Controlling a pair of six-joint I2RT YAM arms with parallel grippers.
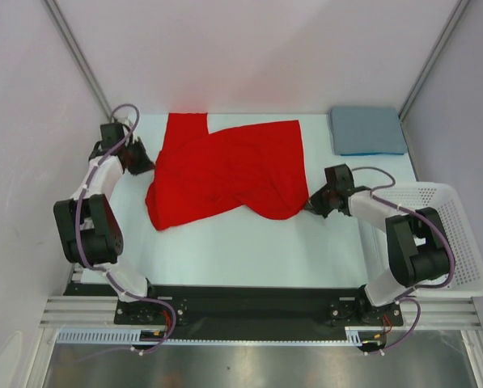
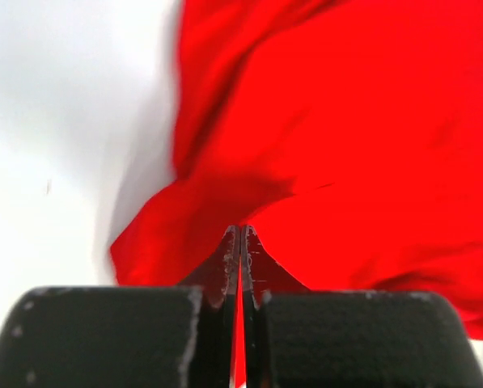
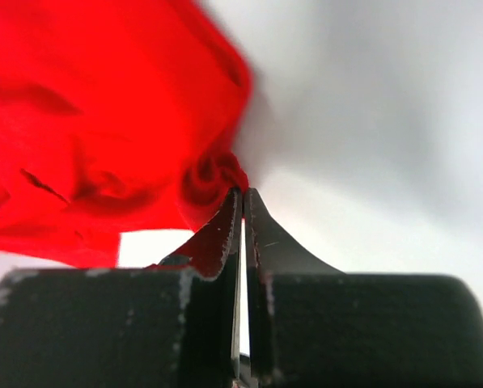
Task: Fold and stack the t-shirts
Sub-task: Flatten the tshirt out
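While it lies crumpled on the white table [image 1: 249, 250], the red t-shirt [image 1: 225, 174] spreads over the far half of the surface, closer to the far edge than the near edge. Its long axis runs roughly from the table's left edge toward the right edge, tilted a little so that the left end sags toward the near edge. A square flap at its far-left part points at the far edge. The collar cannot be made out, so which end is the neck cannot be told.

The left gripper [image 1: 144, 159] sits at the shirt's left border, by the left edge of the table. In the left wrist view its jaws are pressed together with a sliver of red cloth caught between the fingertips [image 2: 229, 255], and the rest of the shirt fans out ahead of them.

The right gripper [image 1: 312, 202] is at the shirt's right, near-side border. In the right wrist view its jaws are squeezed onto a small bunched knot of red fabric, with the shirt trailing off to the left of the fingertips [image 3: 225, 230].

A folded blue-grey garment [image 1: 368, 129] lies in the far right corner, apart from the red shirt. A white plastic basket [image 1: 463, 234] stands at the right edge.
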